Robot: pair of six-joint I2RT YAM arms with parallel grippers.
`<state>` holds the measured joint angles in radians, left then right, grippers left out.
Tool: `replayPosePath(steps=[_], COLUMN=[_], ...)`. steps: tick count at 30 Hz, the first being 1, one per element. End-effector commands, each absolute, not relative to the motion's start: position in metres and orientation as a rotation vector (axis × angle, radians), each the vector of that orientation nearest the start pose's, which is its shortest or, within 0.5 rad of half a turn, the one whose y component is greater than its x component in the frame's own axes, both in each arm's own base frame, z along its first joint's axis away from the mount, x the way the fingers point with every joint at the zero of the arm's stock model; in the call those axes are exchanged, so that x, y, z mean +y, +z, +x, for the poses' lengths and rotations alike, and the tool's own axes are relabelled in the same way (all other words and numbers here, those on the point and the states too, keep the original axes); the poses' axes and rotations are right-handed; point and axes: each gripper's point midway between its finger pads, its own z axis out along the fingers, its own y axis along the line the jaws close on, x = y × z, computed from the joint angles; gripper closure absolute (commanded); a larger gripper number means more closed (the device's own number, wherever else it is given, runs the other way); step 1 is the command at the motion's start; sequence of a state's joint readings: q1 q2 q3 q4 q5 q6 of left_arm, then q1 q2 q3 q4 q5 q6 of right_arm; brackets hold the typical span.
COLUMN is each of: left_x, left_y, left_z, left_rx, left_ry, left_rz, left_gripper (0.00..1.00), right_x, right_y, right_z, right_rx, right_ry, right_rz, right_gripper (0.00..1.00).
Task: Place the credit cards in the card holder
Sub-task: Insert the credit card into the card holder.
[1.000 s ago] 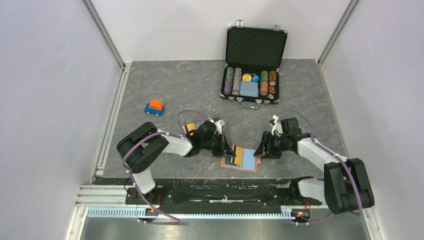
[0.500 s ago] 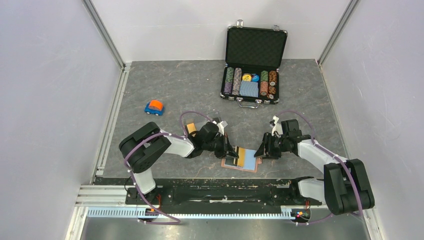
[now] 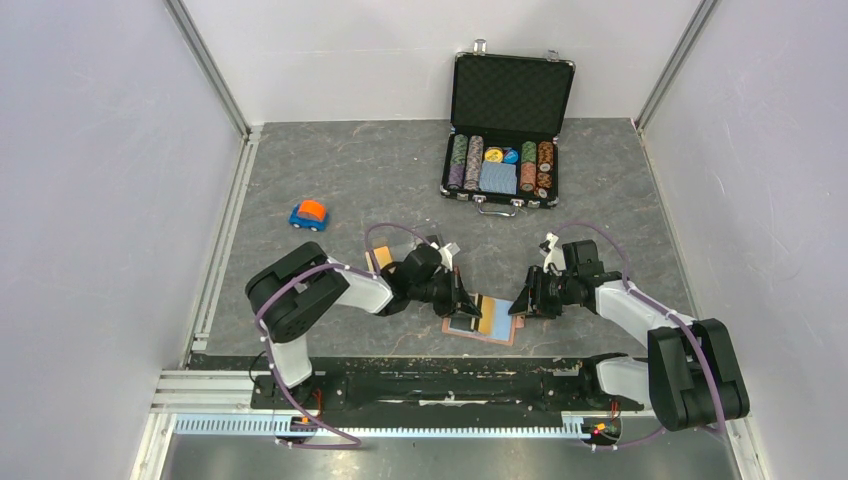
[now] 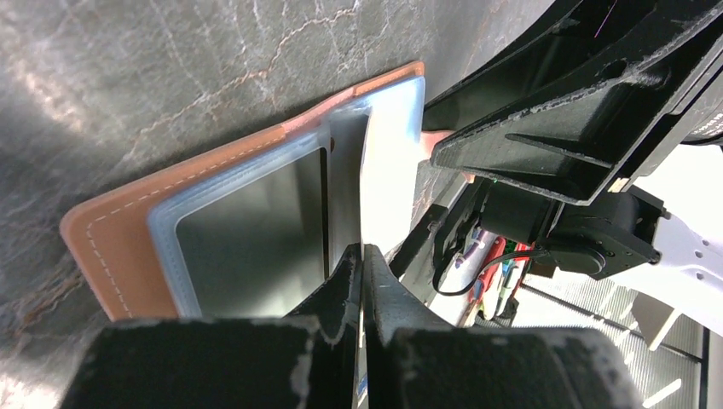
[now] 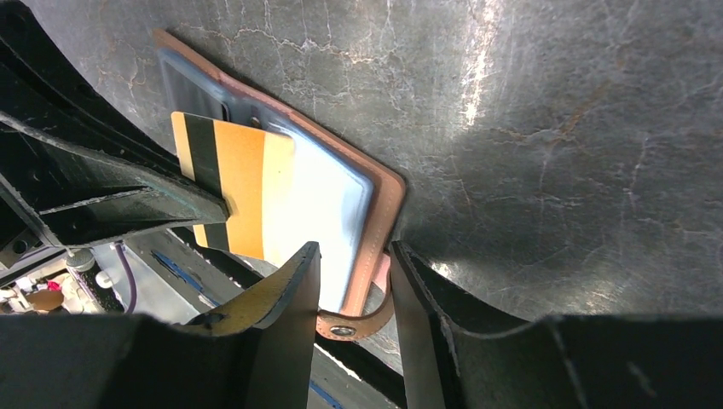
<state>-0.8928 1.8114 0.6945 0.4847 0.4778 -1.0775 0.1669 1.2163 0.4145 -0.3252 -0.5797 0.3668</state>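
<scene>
The card holder lies open on the table, tan leather outside and blue sleeves inside. A black credit card sits in its left sleeve. My left gripper is shut on a gold-orange credit card with a black stripe, held on edge over the holder's middle. My right gripper stands open astride the holder's right edge, the snap tab between its fingers. In the top view the left gripper and right gripper flank the holder.
Another gold-orange card lies on the table behind the left arm. A black poker-chip case stands open at the back. A small blue and orange toy car sits at the left. The table's near edge runs just below the holder.
My left gripper has carried the gold-orange card rightward over the holder. The right gripper's jaws have narrowed around the holder's right edge.
</scene>
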Motion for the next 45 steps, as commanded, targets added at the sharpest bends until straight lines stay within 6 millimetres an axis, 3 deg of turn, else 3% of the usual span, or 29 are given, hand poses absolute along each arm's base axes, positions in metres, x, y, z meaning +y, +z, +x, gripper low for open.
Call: replayPosePath(steps=[1,11,15,18,22,26,37,45], left_x=[-0.402,-0.405,-0.401,-0.396,-0.387,-0.379,-0.391,-0.419], left_y=[0.038,0.03,0.033,0.034,0.034,0.029,0.024,0.029], left_z=[0.16,0.156,0.156,0.157,0.158,0.157,0.147,0.136], left_rx=[2.646,2.733,2.741,2.764,2.796,2.84,2.882,2.884], left_ry=[-1.527,-1.428,-1.379,-1.312,-1.159,-0.992,-0.756,-0.889], left_rz=[0.09,0.134,0.155,0.175,0.234,0.311,0.603,0.703], left_gripper=[0.98,0.95,0.76,0.55,0.43,0.41,0.44,0.46], right_x=[0.122,0.122,0.122,0.122,0.123,0.122,0.122,0.124], right_y=[-0.011,-0.011,-0.01,-0.01,-0.009,-0.009,-0.008,-0.007], right_z=[0.147,0.147,0.148,0.148,0.149,0.149,0.148,0.147], right_rx=[2.863,2.861,2.858,2.858,2.857,2.859,2.86,2.857], right_ry=[0.808,0.808,0.808,0.808,0.808,0.805,0.808,0.829], right_rz=[0.125,0.124,0.122,0.122,0.118,0.117,0.11,0.106], right_gripper=[0.61,0.61,0.61,0.61,0.61,0.61,0.61,0.68])
